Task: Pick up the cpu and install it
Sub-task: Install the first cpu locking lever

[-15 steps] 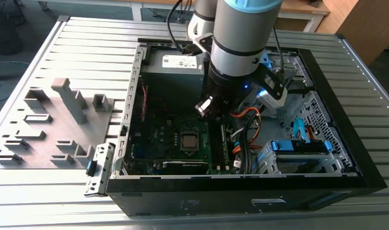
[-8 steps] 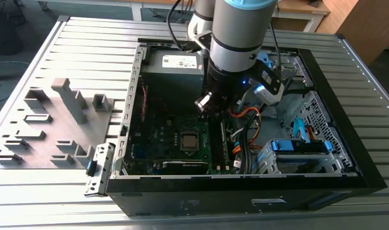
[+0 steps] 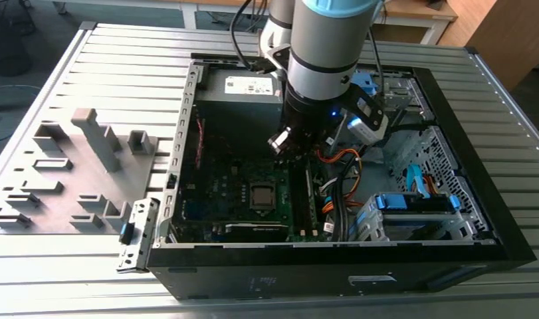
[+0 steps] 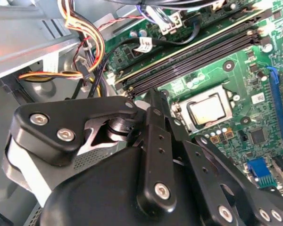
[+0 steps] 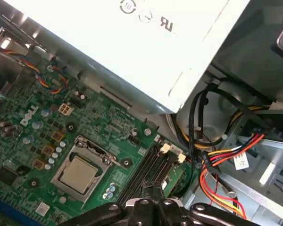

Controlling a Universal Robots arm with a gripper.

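One cpu (image 5: 78,173) | seated on motherboard (image 5: 108,127) | gripper (image 5: 154,190) near, not touching

Look: the cpu (image 3: 262,195) is a small, flat, square chip with a silver-grey metal top and a thin dark rim.
Pose: level, metal top facing up.
Place: inside the socket (image 5: 98,149), on the green motherboard (image 5: 113,127).
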